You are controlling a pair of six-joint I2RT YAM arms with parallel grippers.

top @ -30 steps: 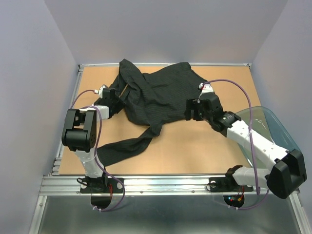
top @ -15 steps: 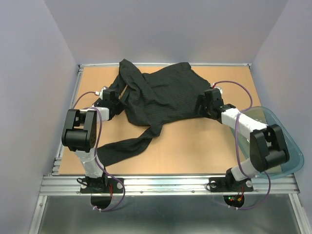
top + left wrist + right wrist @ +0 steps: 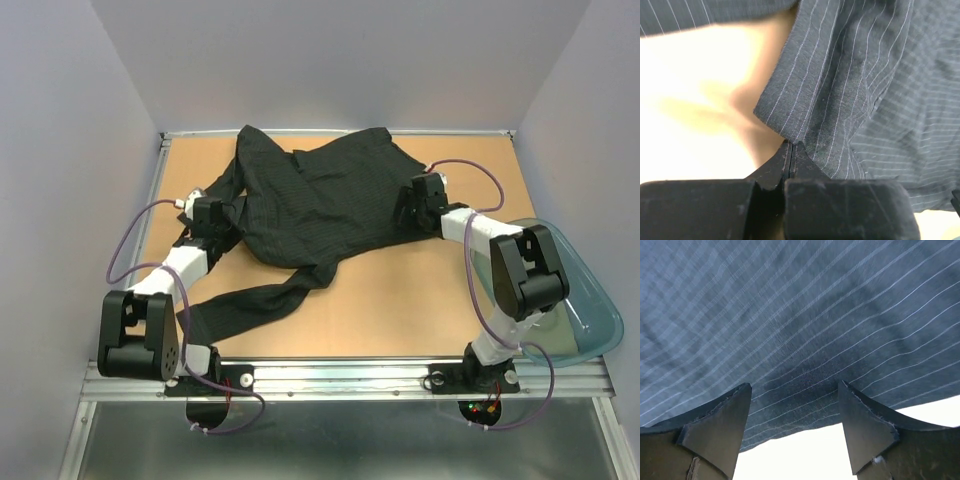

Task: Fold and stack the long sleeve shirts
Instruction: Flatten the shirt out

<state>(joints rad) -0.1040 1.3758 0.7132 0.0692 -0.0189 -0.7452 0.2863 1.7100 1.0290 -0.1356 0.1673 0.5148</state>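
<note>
Both arms have swung since a second ago, the left rising a little and the right coming down low, and the black pinstriped thin-cloth button-up shirt (image 3: 320, 200) now lies a little wider across the far middle of the brown board surface (image 3: 400, 310), one sleeve (image 3: 250, 300) trailing near left. Left jaws are clamped together on a fold at the shirt's left edge; right jaws stand apart over the right hem, gripping nothing. To spread it well, the right should first pinch only the hem, then both draw apart low and evenly, so the cloth flattens without bunching

no readable text, labels, brands, numbers
</note>
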